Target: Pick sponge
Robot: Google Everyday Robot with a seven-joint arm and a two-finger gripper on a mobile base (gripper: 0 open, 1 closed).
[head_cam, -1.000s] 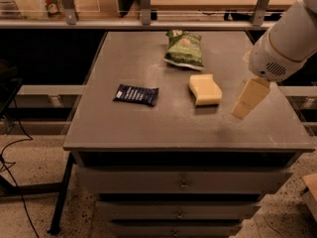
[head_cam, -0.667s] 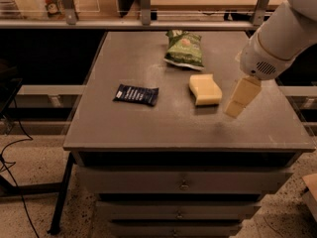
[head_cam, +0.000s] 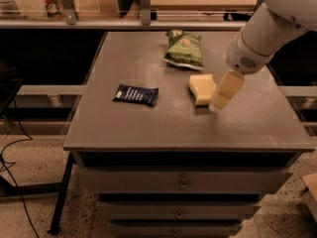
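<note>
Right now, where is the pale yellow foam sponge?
Camera view: the sponge lies on the grey table, right of centre, between the green crinkled chip bag behind and the gripper at its right edge.

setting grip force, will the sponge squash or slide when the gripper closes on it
The sponge looks like a thick foam block, so it will probably squash under a firm squeeze. It seems light for its bulk, and lying flat on the table it is unlikely to roll, though a nudge may slide it. The gripper hangs close beside it.
</note>
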